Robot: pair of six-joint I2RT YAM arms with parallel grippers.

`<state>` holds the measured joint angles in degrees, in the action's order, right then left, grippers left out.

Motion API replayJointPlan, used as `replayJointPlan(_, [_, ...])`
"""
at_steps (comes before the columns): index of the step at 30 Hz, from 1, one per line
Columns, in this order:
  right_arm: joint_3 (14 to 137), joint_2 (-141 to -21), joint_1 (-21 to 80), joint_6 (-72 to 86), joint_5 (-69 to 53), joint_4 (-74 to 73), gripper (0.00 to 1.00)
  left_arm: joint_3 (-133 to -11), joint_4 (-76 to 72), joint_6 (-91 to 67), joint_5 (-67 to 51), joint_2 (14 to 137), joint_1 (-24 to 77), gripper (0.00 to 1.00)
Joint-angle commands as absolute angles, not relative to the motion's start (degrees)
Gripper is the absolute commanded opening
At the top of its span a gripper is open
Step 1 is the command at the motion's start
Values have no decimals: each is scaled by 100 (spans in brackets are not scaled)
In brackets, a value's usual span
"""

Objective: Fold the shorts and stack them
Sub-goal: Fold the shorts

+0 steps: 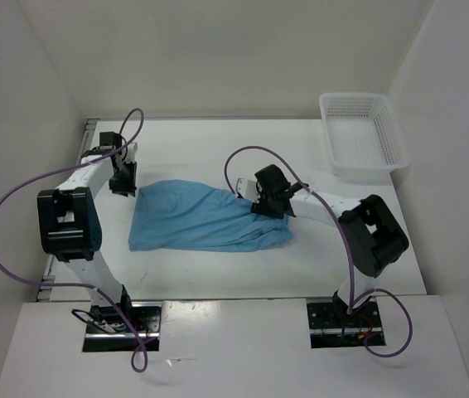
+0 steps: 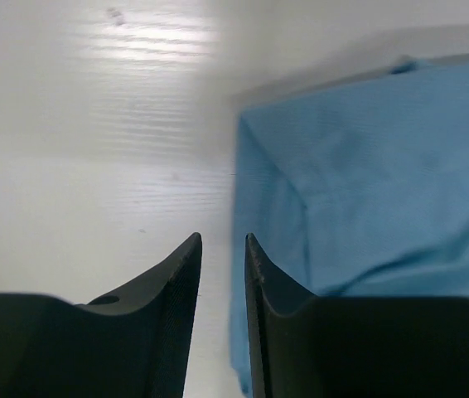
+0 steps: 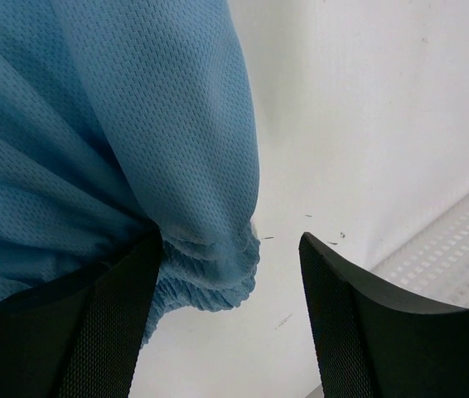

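- The shorts (image 1: 201, 217) were laid flat on the counter (image 1: 218, 149), stretched between both claws, presumably so a fold could be made.
- The left claw (image 2: 222, 240) was held slightly parted and empty, with the shorts' corner just beside it.
- The right claw (image 3: 230, 239) was spread wide, with bunched fabric resting against one finger, unpinched.

Bright even overhead light, soft shadows, glare on the table (image 2: 152, 37), wrist views blurred up close

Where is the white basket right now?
In the top view, the white basket sits at the far right corner of the table, on the right arm's side, apart from the blue shorts lying mid-table.
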<state>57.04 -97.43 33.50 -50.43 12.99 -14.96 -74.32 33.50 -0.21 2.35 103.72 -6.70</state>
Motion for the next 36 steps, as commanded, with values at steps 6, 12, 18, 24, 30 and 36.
replayJointPlan(6, [5555,-9615,3349,-5133,1292,-1345,73,-7305,3771,0,-2336,10344,-624,35])
replayJointPlan(12, [5432,-9563,3349,-5186,1292,-1345,73,-6979,3288,0,-2084,10529,-624,35])
replayJointPlan(18, [5265,-9510,3349,-5353,1292,-1345,73,-6979,3340,0,-1882,10582,-624,36])
replayJointPlan(24, [5151,-9457,3349,-5405,1292,-1345,73,-6716,3340,0,-1495,10477,-624,36])
replayJointPlan(30, [5150,-9457,3349,-5520,1239,-1345,73,-6776,3340,0,-2038,10590,-624,36])
replayJointPlan(36, [5098,-9457,3349,-5572,1239,-1345,73,-6891,3340,0,-2276,10766,-624,35])
